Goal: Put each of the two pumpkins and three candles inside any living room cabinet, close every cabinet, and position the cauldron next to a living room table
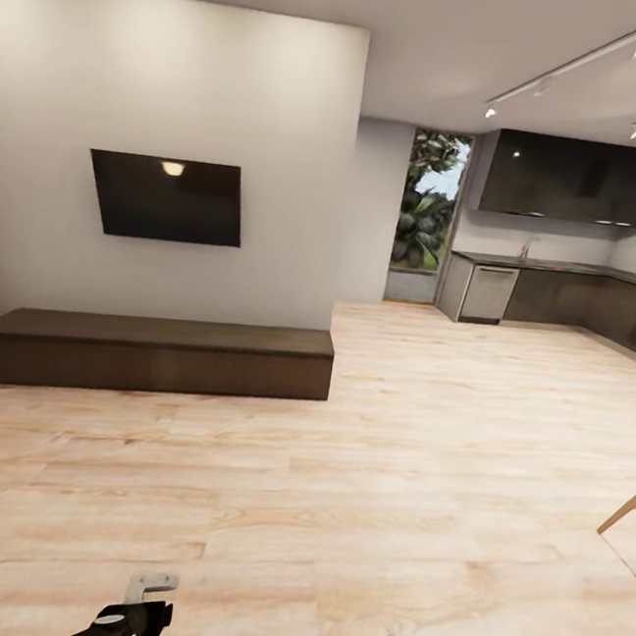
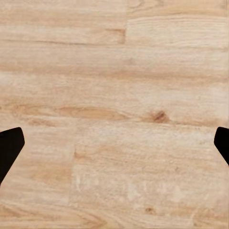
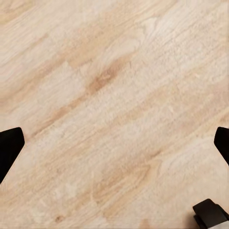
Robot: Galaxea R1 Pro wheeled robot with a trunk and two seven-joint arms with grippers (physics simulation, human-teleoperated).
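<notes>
Cabinet [image 1: 156,354] closed, long axis running along the wall under the TV [image 1: 166,198], well ahead-left; left gripper [image 2: 114,143] nearer, right gripper [image 3: 114,143] too spread wide over bare floor [image 1: 388,484]

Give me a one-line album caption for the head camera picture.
Living room ahead: a long, low dark cabinet, closed, under a wall-mounted TV, across bare wooden floor.
</notes>
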